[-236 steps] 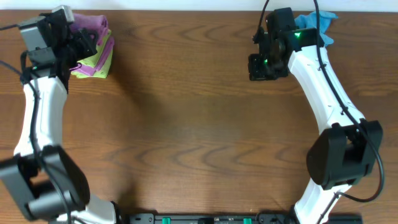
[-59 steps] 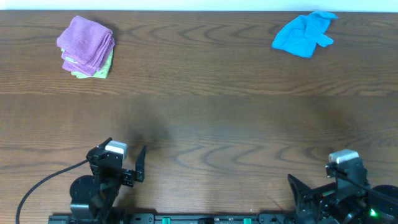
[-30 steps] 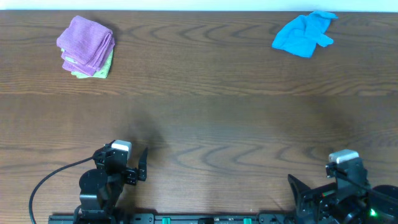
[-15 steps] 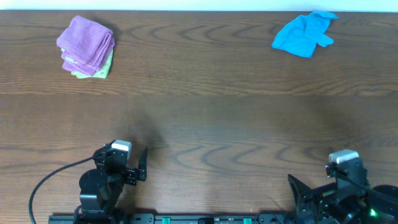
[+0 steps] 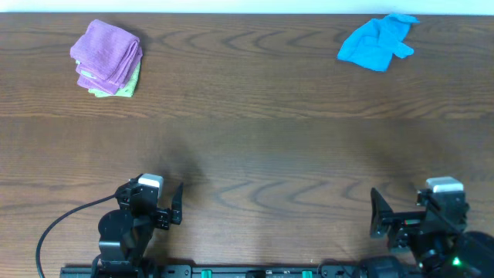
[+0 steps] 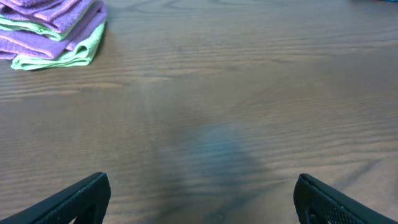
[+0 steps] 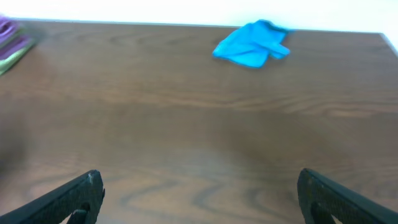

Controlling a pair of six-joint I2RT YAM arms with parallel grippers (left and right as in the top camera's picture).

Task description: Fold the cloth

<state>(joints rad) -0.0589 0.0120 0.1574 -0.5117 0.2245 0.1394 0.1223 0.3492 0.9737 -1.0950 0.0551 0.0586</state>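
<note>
The cloth (image 5: 104,55) lies folded at the far left corner of the table (image 5: 255,139), stacked on a lime-green cloth (image 5: 132,82). Its bundle is nearly square, with no clear long axis, skewed to the table edge, layered edges facing right. The left gripper (image 6: 202,190) and right gripper (image 7: 199,183) hang spread wide and empty near the front edge.

**Soft, even light; wrist views less crisp**

From overhead the desk (image 5: 255,131) is evenly, moderately lit, with a pale sheen across its middle and a faint, soft shadow at the near left. The left wrist view carries a bluish glare patch on the near wood. The right wrist view is soft throughout; the cloth (image 7: 9,31) at its far left edge is smeared.
</note>
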